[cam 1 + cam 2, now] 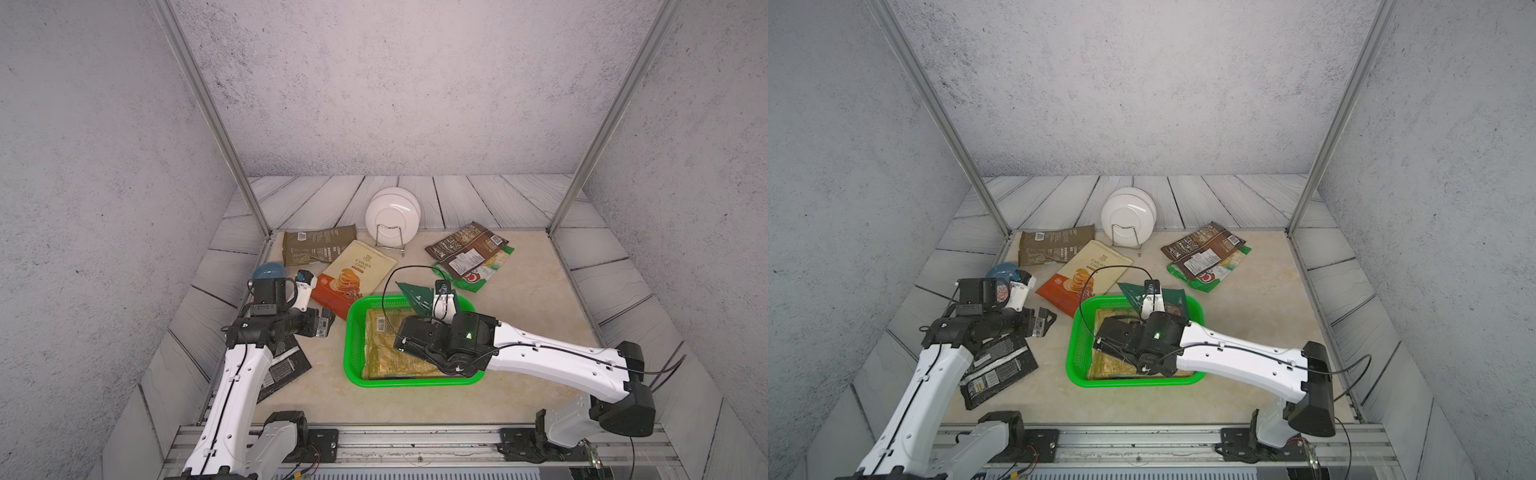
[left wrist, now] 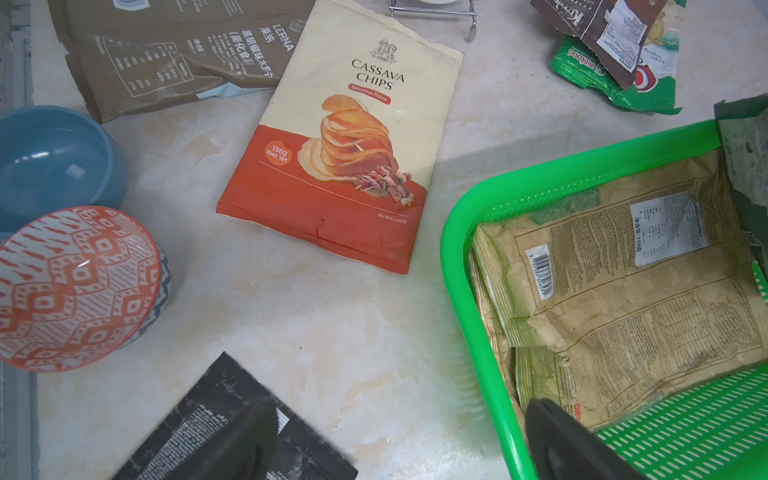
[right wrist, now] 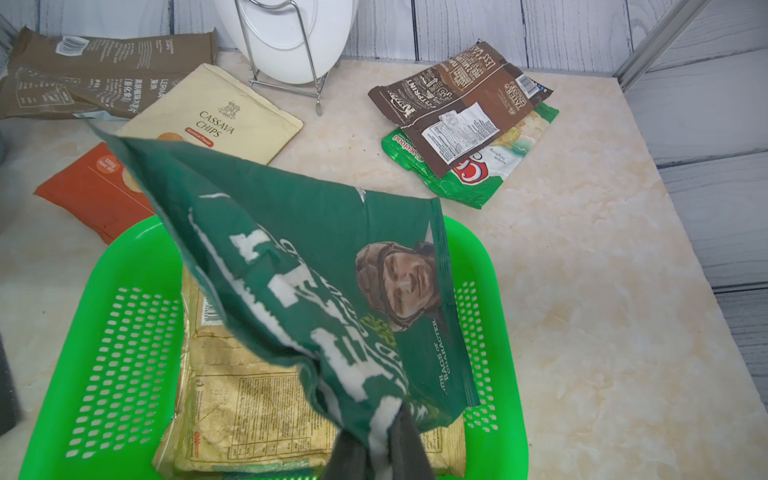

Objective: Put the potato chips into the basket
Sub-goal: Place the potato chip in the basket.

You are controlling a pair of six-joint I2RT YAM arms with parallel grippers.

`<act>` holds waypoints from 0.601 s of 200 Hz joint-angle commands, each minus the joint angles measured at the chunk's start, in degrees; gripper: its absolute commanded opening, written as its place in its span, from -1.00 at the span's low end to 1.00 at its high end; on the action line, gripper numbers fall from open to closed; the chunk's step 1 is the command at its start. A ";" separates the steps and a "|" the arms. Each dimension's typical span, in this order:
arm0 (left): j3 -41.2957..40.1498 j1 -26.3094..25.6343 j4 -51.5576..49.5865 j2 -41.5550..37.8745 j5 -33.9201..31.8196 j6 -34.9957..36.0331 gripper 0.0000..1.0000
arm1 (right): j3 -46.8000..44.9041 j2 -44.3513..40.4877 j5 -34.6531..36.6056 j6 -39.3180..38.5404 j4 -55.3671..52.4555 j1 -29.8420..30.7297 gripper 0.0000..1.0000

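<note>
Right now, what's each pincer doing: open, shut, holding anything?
Left pincer: open, holding nothing.
Right pincer: shut on the green bag, above the basket.

On tabletop (image 1: 519,332): bright green perforated plastic basket (image 1: 352,345). Flat inside: tan crinkled bag (image 1: 382,349). Raised, tilted over 12 o'clock rim: dark green bag (image 1: 413,295). Flat at 11 o'clock: cream-and-orange bag (image 1: 357,270).

- Round white ceramic plates (image 1: 392,214) stood on edge in a thin metal wire rack (image 3: 286,88).
- A plain blue bowl (image 2: 54,162) sat just beside a red-and-white patterned bowl (image 2: 75,286).
- Both rested on the beige marbled surface (image 1: 532,324).
</note>
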 commanded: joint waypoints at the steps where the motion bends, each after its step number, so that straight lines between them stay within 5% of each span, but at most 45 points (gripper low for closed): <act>1: -0.45 -0.32 0.12 -0.47 -0.25 0.22 1.00 | -1.05 1.63 -0.68 1.57 1.72 0.28 -1.00; 120: -0.49 -0.28 0.07 -1.00 -0.43 0.17 1.00 | 11.73 15.81 3.18 19.35 -13.29 6.33 -1.00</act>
